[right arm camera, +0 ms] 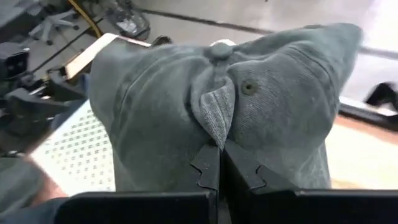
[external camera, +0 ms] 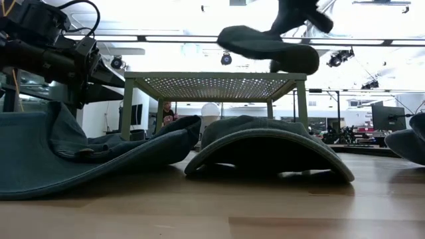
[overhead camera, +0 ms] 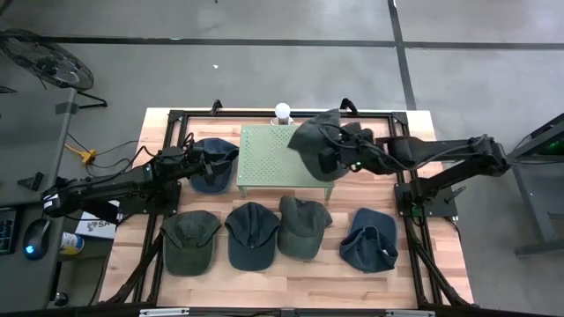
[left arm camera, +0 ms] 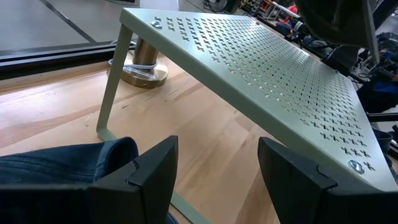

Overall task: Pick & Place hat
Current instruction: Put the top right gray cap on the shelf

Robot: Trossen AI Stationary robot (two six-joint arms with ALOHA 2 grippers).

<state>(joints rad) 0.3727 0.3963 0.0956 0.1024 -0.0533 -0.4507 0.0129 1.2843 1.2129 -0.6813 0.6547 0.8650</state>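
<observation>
My right gripper [right arm camera: 222, 165] is shut on a grey-green cap [overhead camera: 319, 141], held in the air over the right end of the green perforated stand [overhead camera: 280, 158]. In the low view the cap [external camera: 265, 43] hangs clear above the stand's top [external camera: 212, 85]. My left gripper [left arm camera: 217, 168] is open at the stand's left end, over a navy cap [overhead camera: 211, 163] that lies on the table. The navy cap's cloth [left arm camera: 62, 162] shows beside one finger. My right gripper pinches a raised fold of the crown cloth [right arm camera: 214, 115] between its two fingers, just below the cap's top button [right arm camera: 219, 50]. The fingers come from the table's right side. The cap is lifted clear of the stand, its crown bulging out past the fingertips.
Several more caps lie in a row on the near half of the table: an olive one [overhead camera: 189, 239], a navy one [overhead camera: 252, 233], an olive one [overhead camera: 302, 227] and a navy one [overhead camera: 368, 239]. A white round object [overhead camera: 282, 112] stands behind the stand.
</observation>
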